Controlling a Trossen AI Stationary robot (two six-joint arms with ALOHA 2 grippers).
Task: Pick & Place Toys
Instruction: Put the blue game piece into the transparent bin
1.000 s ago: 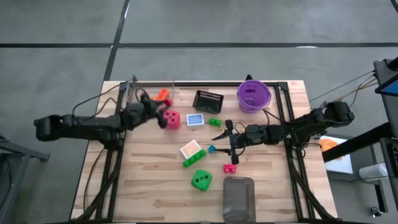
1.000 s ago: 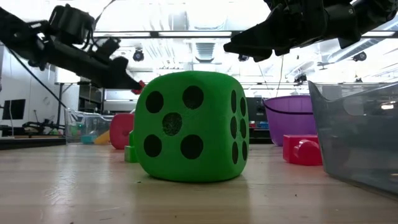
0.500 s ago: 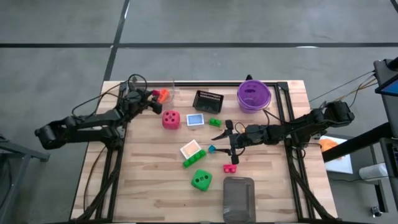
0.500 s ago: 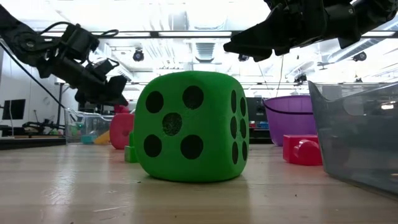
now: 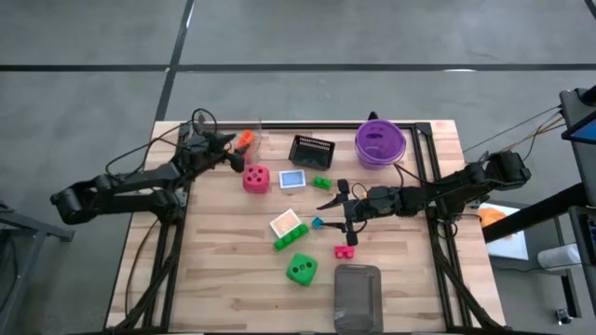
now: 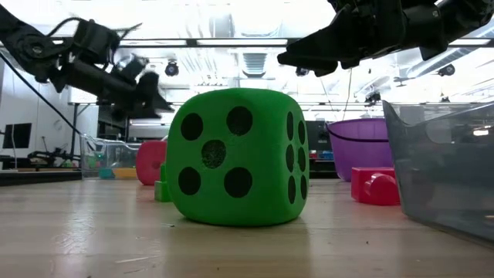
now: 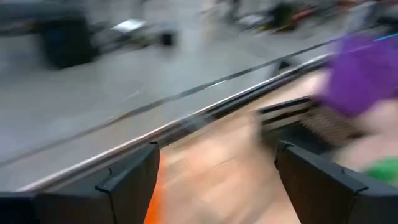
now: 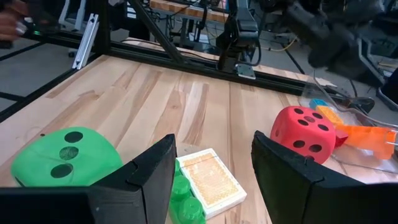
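The left gripper (image 5: 226, 147) hovers at the upper left of the table (image 5: 233, 279), jaws spread and empty, near an orange brick (image 5: 244, 140). The right gripper (image 5: 337, 209) hangs at centre, jaws spread wide, empty. The red dice (image 5: 256, 179) and green dice (image 5: 301, 269), rounded dotted cubes, rest on the pale wood.

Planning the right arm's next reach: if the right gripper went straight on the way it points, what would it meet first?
Probably the left arm's base, at the far left side of the table; depth is unclear.
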